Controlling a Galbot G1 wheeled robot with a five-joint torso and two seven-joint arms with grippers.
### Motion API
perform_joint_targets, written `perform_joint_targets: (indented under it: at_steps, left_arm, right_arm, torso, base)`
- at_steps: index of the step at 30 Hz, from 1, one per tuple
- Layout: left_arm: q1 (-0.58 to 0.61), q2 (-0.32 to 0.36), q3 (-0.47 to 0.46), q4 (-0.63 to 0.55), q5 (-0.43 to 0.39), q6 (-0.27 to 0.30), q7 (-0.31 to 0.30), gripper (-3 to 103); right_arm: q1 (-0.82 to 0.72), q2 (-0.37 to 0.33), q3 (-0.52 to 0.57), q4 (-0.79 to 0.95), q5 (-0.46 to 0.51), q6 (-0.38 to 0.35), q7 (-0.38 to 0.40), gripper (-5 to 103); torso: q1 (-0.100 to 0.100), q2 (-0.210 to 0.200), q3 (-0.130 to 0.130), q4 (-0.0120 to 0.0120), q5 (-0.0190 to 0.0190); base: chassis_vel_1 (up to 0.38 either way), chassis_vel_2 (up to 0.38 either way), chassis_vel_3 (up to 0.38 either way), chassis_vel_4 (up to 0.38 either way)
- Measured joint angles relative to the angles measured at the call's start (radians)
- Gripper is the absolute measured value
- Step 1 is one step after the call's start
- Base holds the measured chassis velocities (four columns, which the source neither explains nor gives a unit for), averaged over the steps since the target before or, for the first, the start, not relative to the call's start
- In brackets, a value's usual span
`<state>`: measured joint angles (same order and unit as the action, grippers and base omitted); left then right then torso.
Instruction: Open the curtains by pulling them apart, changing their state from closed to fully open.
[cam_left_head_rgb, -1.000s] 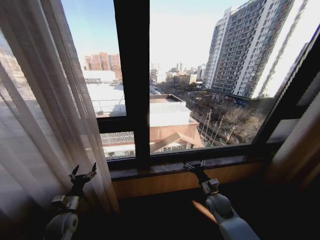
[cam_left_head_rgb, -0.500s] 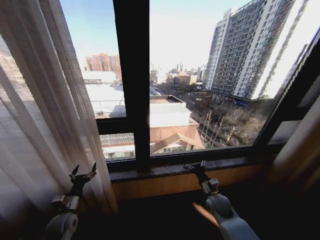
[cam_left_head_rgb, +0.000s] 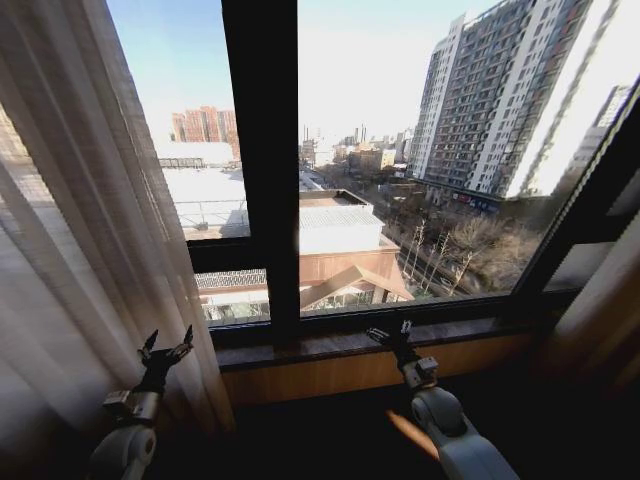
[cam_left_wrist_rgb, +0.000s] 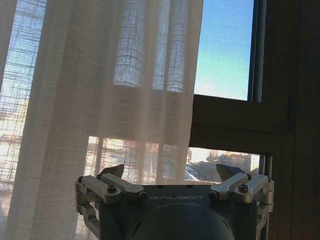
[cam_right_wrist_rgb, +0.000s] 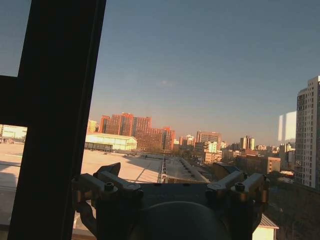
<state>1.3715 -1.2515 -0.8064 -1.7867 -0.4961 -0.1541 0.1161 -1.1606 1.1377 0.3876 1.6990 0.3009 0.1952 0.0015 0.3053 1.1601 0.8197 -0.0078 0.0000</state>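
The sheer cream curtain (cam_left_head_rgb: 70, 230) hangs in pleats at the left, gathered clear of most of the window glass (cam_left_head_rgb: 420, 150). My left gripper (cam_left_head_rgb: 167, 343) is raised in front of the curtain's lower inner edge, open, with nothing between its fingers. In the left wrist view the curtain (cam_left_wrist_rgb: 100, 100) hangs just beyond the open left gripper (cam_left_wrist_rgb: 172, 172), and its edge ends near the dark window frame (cam_left_wrist_rgb: 235, 120). My right gripper (cam_left_head_rgb: 388, 332) is open and empty just in front of the window sill (cam_left_head_rgb: 330, 345). The right wrist view has the right gripper (cam_right_wrist_rgb: 175, 172) facing bare glass.
A thick dark mullion (cam_left_head_rgb: 262, 160) splits the window. A tan fabric panel (cam_left_head_rgb: 600, 300) hangs in shadow at the far right. Below the sill runs a wooden wall strip (cam_left_head_rgb: 330, 370). Buildings and sky show outside.
The whole head picture has shifted slightly, so the camera moved. Both arms keep the same pose. The curtain's inner edge sits a little farther left against the window.
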Motion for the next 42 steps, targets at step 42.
perform_joint_targets:
  at_steps: [42]
  left_arm:
    - [0.0,0.0,0.0,0.0,0.0,0.0,0.0,100]
  right_arm:
    - [0.0,0.0,0.0,0.0,0.0,0.0,0.0,100]
  torso:
    - [0.0,0.0,0.0,0.0,0.0]
  base:
    - [0.0,0.0,0.0,0.0]
